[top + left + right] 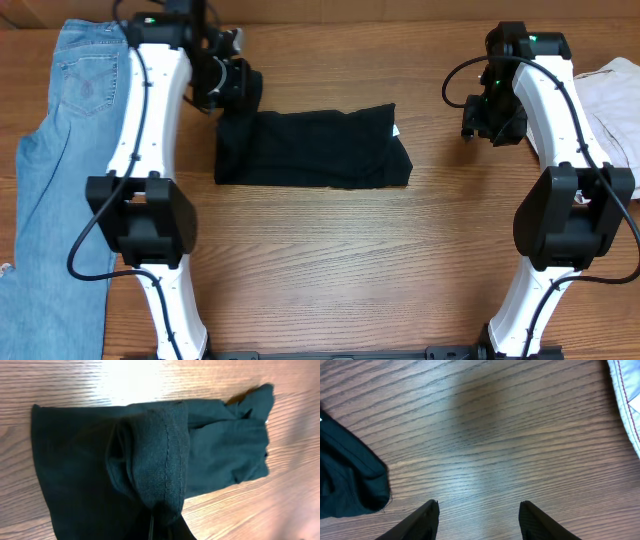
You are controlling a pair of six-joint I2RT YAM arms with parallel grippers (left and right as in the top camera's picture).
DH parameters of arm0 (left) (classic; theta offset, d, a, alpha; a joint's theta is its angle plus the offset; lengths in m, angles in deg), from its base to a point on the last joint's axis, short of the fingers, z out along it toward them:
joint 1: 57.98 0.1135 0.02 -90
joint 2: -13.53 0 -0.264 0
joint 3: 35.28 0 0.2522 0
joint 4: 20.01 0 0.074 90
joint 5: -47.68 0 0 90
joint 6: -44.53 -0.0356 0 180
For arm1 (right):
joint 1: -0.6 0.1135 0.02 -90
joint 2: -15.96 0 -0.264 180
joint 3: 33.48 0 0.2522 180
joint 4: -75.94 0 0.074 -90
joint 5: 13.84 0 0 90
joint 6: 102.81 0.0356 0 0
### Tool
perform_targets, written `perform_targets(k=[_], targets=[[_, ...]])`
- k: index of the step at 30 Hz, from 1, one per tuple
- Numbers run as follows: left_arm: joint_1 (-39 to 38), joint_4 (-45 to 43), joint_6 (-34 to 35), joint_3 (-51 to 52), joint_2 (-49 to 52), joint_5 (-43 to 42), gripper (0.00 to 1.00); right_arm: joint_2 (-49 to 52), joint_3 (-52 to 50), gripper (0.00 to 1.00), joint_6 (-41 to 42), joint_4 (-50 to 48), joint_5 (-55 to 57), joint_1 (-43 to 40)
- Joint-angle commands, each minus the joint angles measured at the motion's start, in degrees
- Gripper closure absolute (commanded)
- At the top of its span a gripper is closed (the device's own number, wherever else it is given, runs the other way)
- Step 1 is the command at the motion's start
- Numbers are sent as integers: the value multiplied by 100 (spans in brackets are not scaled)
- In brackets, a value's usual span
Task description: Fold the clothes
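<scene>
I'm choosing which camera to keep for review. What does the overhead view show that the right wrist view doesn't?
Only overhead: the whole folded black garment, the jeans at the left edge, and the left gripper at the garment's corner. Only right wrist: the right gripper close up, fingers apart with nothing between them. Both: one end of the garment, an edge of the pale garment, and the wooden table.

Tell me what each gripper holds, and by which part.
The left gripper pinches the black garment by a bunched fold at its end nearer the jeans. The right gripper is open over the table, holding nothing.
</scene>
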Motion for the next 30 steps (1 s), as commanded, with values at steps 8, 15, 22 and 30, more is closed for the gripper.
perform_targets(k=[8,15,22,30], targets=[[-522,-404,374,494,-125,531,91,-17,9,45,-17,4,-48,-11],[-553,-579,369,507,-125,271,72,-17,9,45,-17,4,-48,-11],[-542,-876,369,507,-125,273,72,-17,9,45,-17,24,-50,-11],[-535,-691,376,507,-125,1073,77,-15,2,39,-846,37,-1193,-11]])
